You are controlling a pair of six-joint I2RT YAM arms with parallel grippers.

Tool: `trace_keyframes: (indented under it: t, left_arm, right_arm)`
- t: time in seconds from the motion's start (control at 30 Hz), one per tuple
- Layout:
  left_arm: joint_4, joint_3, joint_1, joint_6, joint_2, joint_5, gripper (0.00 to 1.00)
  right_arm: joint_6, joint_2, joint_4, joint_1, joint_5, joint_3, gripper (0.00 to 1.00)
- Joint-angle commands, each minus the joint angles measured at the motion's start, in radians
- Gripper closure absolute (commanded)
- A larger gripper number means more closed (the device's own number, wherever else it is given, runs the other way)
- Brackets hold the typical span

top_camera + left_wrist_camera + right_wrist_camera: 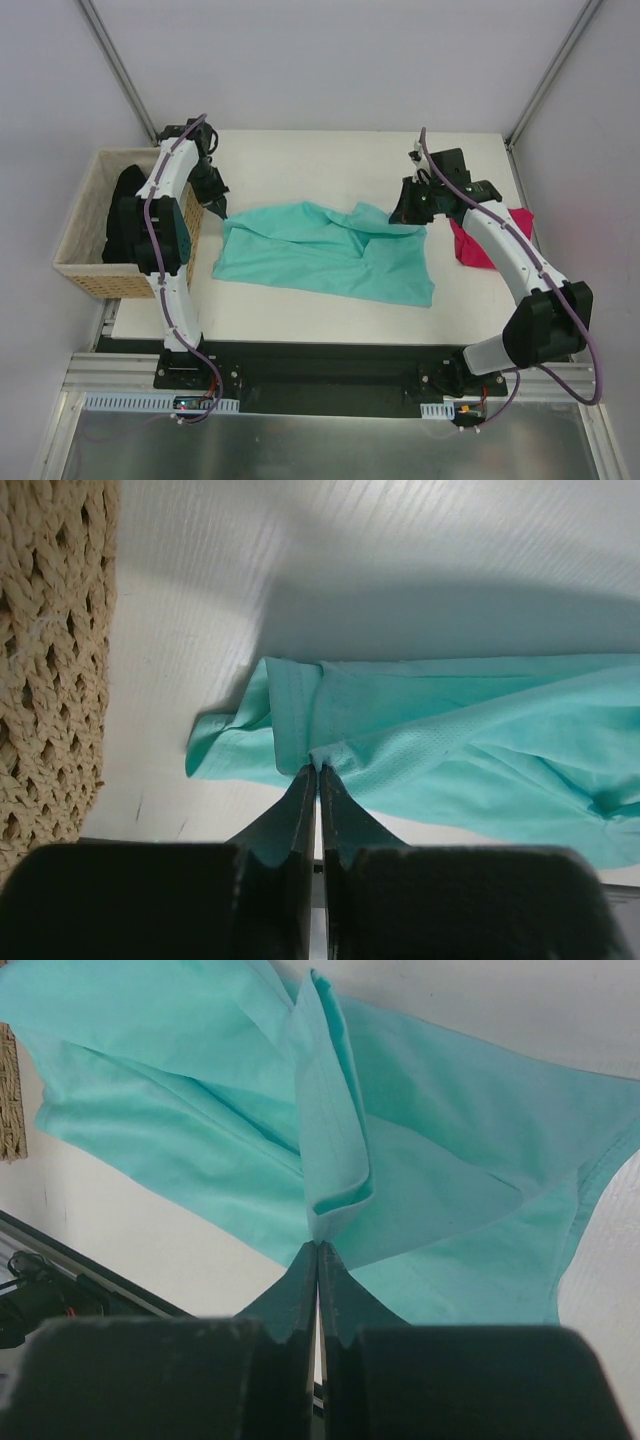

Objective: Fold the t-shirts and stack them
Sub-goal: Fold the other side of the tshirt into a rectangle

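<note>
A teal-green t-shirt (330, 255) lies spread and wrinkled across the middle of the table. My left gripper (216, 205) is shut on its far left edge, the cloth pinched at the fingertips (318, 768). At the shirt's far right corner my right gripper (408, 212) is shut on a fold of the same teal shirt (330, 1140), pinched at the tips (318, 1245). A magenta-pink t-shirt (478, 245) lies bunched at the right, partly behind the right arm. Black t-shirts (125, 215) sit in the basket at the left.
The tan woven basket (85, 245) stands on the table's left end, close beside my left arm; its wall (50, 660) fills the left of the left wrist view. The table's front edge (300, 335) runs just beyond the arm bases.
</note>
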Motion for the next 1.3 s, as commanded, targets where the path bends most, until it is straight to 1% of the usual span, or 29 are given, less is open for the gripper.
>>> trace_keyframes:
  t: [0.0,0.33,0.37,0.4,0.67,0.93,1.1,1.27]
  left_arm:
    - [-0.055,-0.035,-0.003,0.035,-0.082,-0.032,1.00]
    - [-0.058,-0.038,-0.003,0.050,-0.107,-0.030,1.00]
    - [-0.058,-0.038,-0.003,0.052,-0.107,-0.029,1.00]
    - [-0.058,-0.038,-0.028,0.052,-0.108,-0.029,1.00]
    - [-0.059,-0.046,-0.031,0.058,-0.126,-0.026,1.00]
    - [-0.058,-0.073,-0.032,0.066,-0.142,-0.035,1.00]
    - [-0.058,-0.075,-0.032,0.069,-0.145,-0.044,1.00]
    - [-0.059,-0.073,-0.034,0.070,-0.151,-0.044,1.00]
  right_arm:
    - [0.031,-0.092,0.025,0.022,0.052,-0.012,0.99]
    - [0.013,-0.195,-0.024,0.042,0.132,-0.010,0.99]
    - [0.015,-0.196,-0.044,0.044,0.132,-0.007,0.99]
    - [0.015,-0.199,-0.053,0.045,0.129,-0.006,0.99]
    - [0.048,-0.190,-0.195,0.072,0.154,0.039,0.99]
    - [0.155,-0.172,-0.321,0.105,0.152,0.083,0.99]
    - [0.226,-0.161,-0.347,0.139,0.120,0.076,0.99]
    - [0.289,-0.110,-0.426,0.162,0.105,0.096,0.99]
